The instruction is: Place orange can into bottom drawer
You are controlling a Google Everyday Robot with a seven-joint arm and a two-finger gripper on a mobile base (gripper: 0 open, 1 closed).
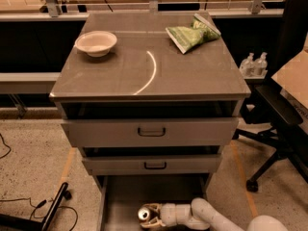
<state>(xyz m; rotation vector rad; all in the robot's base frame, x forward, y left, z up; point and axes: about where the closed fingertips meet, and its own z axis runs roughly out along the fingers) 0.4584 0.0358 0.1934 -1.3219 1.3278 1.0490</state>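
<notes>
Placement step, near its end: the pincer (150, 216), reaching in from the lower right on a pale arm, is clenched around the orange can (144, 213), which hangs low inside the open bottom drawer (124, 196) with its silver top turned outward. Whether the can touches the drawer floor cannot be told. The next move, by judgement, calls for setting it on the grey floor, letting go, and drawing the arm out clear of the middle drawer (154, 165) above. The top drawer (150, 131) stands slightly ajar. On the grey worktop (192, 73) rest a pale bowl (96, 43) and a green snack bag (192, 33), well apart. An office chair (284, 105) stands on the right, on the speckled floor.
</notes>
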